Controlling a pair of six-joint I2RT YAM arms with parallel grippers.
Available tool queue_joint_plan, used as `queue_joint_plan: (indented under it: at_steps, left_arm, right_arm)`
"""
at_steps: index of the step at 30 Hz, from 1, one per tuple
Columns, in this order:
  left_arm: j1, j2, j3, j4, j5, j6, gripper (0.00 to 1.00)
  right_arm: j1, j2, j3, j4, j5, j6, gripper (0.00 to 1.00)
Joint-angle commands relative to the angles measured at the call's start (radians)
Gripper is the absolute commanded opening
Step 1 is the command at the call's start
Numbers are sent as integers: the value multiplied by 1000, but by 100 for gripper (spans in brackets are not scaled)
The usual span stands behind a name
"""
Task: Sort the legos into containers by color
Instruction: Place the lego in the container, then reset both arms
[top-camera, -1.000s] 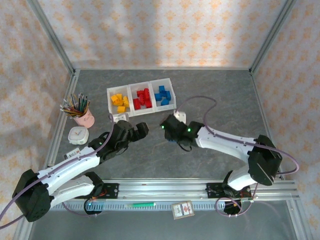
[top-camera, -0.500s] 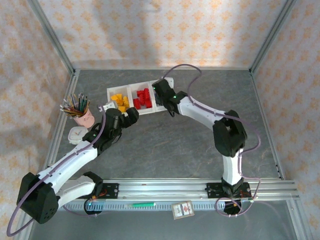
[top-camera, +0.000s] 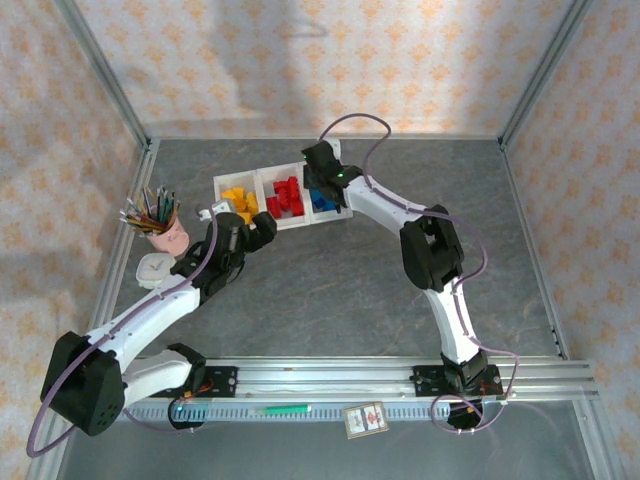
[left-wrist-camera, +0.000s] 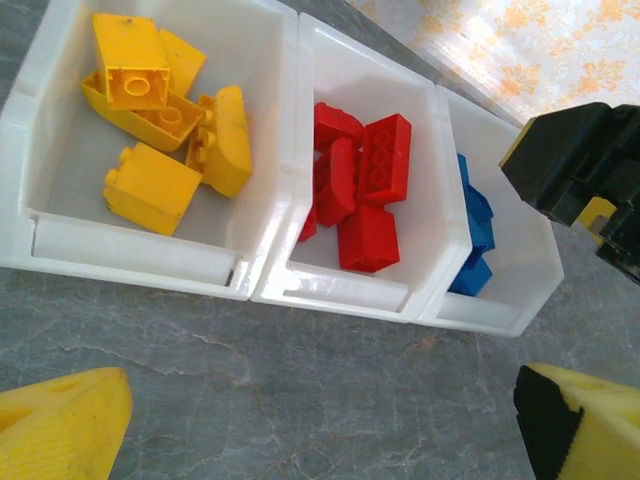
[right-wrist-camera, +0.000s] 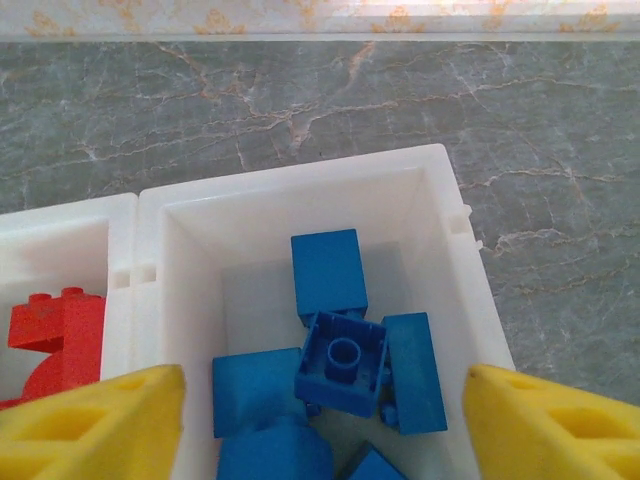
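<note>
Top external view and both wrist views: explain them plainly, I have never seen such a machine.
Two robot arms are bolted at the near edge of a grey marbled table. The top view looks down from behind them; each wrist view looks past that arm's yellow fingers. On the table stands a row of three white plastic bins: yellow studded plastic bricks in one, red bricks in the middle, blue bricks in the last. A pink cup of pencils stands beside. The left gripper and right gripper are open, holding nothing.

White arm links (top-camera: 150, 318), black joints (top-camera: 430, 250), looping lilac cables (top-camera: 357, 117), yellow claw fingers (right-wrist-camera: 90, 420) with black edges
</note>
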Motion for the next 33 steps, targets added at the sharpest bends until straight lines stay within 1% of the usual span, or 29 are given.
queue_joint_plan:
  at_steps: [1, 3, 4, 6, 7, 9, 11, 12, 14, 15, 16, 18, 20, 22, 23, 25, 26, 27, 28, 29, 30, 31, 33]
  left_arm:
    - [27, -23, 32, 20, -66, 54, 99]
    - [48, -39, 30, 11, -149, 88, 99]
    - [68, -49, 19, 29, -179, 117, 99]
    - [120, -61, -2, 61, -241, 159, 99]
    - [151, -61, -10, 79, -281, 213, 99]
    - [209, -57, -33, 127, -366, 287, 99]
    - [280, -46, -74, 220, -427, 384, 99]
    - [308, -38, -105, 276, -436, 420, 99]
    - [376, -14, -172, 413, -404, 486, 99]
    - [394, 1, -204, 483, -397, 501, 99]
    - [409, 20, -242, 571, -377, 526, 99]
    - [413, 64, -320, 751, -350, 565, 99]
    - [413, 131, -399, 974, -294, 589, 99]
    - [412, 207, -446, 1165, -216, 618, 100]
    - [411, 241, -456, 1218, -194, 637, 99]
    - [412, 308, -477, 1317, -185, 647, 99]
    - [413, 340, -486, 1372, -177, 653, 99]
    - [412, 373, -489, 1412, -161, 660, 99]
    - [411, 398, -497, 1442, -118, 672, 99]
    - [411, 423, -505, 1496, -86, 689, 99]
    - [409, 443, -508, 1533, -60, 706, 99]
    - [404, 436, -504, 1514, -52, 713, 99]
    - [396, 427, -486, 1466, -60, 719, 99]
  right_arm:
    - [1, -136, -49, -2, 63, -17, 87]
    - [-7, -242, -154, 37, 99, -9, 98]
    - [-15, -309, -230, 69, 126, 2, 100]
    - [-50, -444, -395, 138, 191, 32, 100]
    - [-79, -517, -495, 183, 223, 44, 100]
    - [-142, -655, -692, 286, 310, 55, 100]
    - [-235, -775, -894, 386, 373, 68, 100]
    - [-285, -825, -982, 433, 384, 71, 100]
    - [-372, -899, -1157, 569, 422, 38, 100]
    - [-403, -922, -1221, 637, 429, 20, 100]
    - [-437, -942, -1298, 724, 419, -10, 100]
    - [-492, -955, -1430, 915, 359, -65, 100]
    - [-553, -936, -1525, 1074, 234, -94, 100]
    - [-603, -917, -1570, 1163, 131, -96, 100]
    - [-618, -916, -1596, 1224, 88, -110, 100]
    - [-634, -900, -1666, 1416, -24, -169, 100]
    - [-643, -889, -1659, 1408, -78, -169, 100]
    - [-644, -859, -1657, 1444, -109, -184, 100]
    - [-643, -851, -1637, 1413, -148, -188, 100]
    - [-641, -834, -1638, 1438, -194, -205, 100]
    - [-634, -802, -1675, 1544, -255, -232, 100]
    - [-613, -760, -1705, 1626, -260, -258, 100]
    - [-584, -678, -1719, 1751, -211, -279, 100]
